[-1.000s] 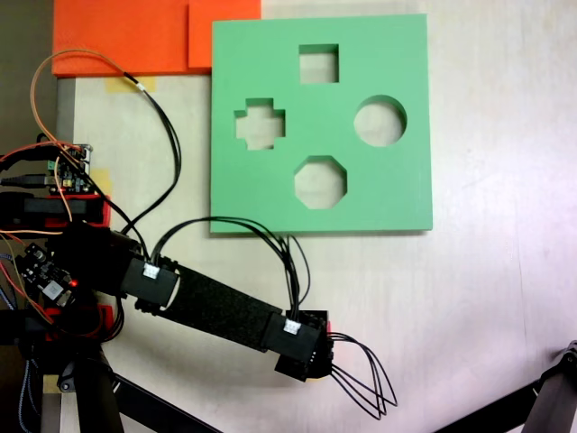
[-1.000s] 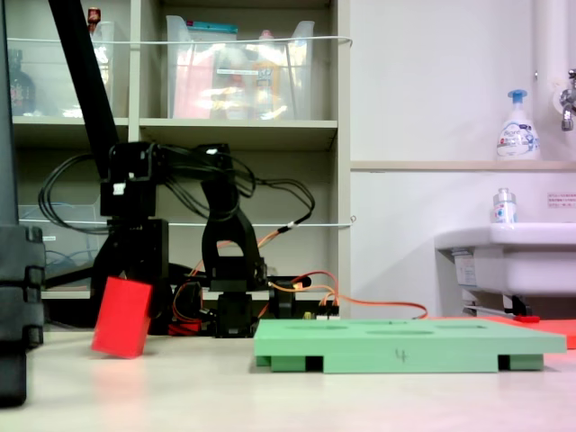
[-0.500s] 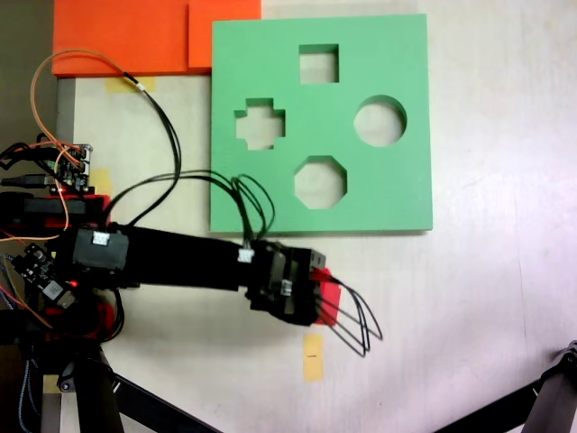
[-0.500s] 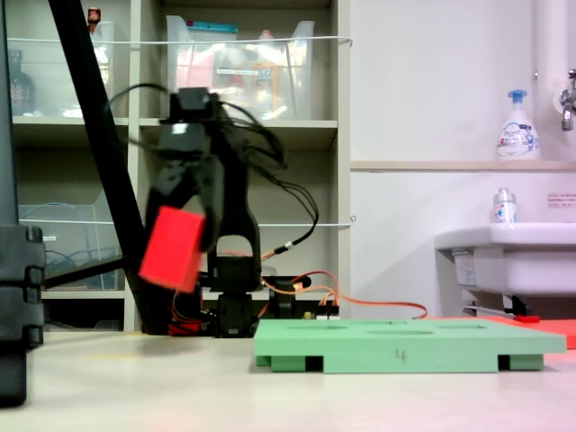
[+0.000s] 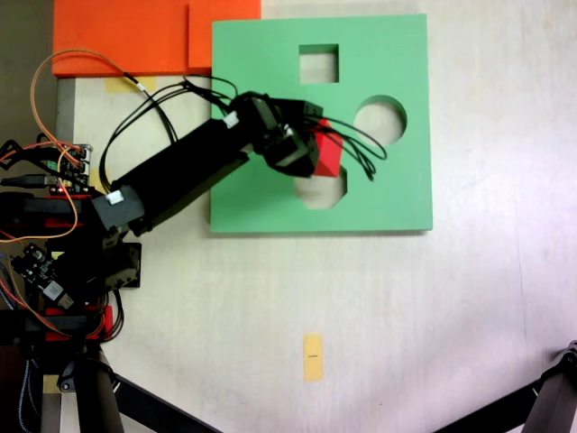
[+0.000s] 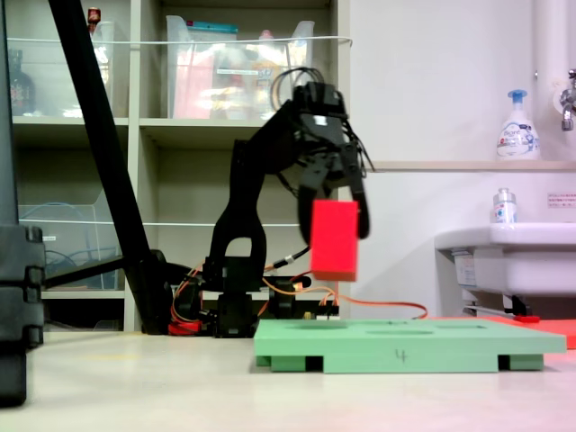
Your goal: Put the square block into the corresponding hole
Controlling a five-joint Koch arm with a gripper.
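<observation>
**Claw holds the red block up over the green board**

Claw (image 6: 340,193) jaws pinch the square block (image 6: 334,239), a bright red foam bar. In the side fixed view the block hangs in the air, well above the green board (image 6: 405,346), and touches nothing but the claw. Its top sits between the black fingers (image 6: 358,202) and the rest hangs down below them.

In the fixed view from above, the claw (image 5: 315,149) is over the middle of the board (image 5: 397,194). The red block (image 5: 328,155) shows at the tip of the arm, just above the eight-sided hole (image 5: 326,191) and partly covering its top edge. The black arm (image 5: 180,171) reaches in from the left edge of the table (image 5: 469,316) and hides the cross-shaped hole. Thin black wires (image 5: 365,149) loop out past the block toward the round hole (image 5: 383,113).

Nearest the bottom edge of the table in that view lies a small yellow tag (image 5: 312,357), well apart from the board.

Farther up the board, near its top edge, is the corresponding hole (image 5: 318,63), a square cutout. It is open, and the block is apart from it, lower down over the board.

At the top left corner of the table lie flat orange slabs (image 5: 126,36), touching the board's left side.
</observation>
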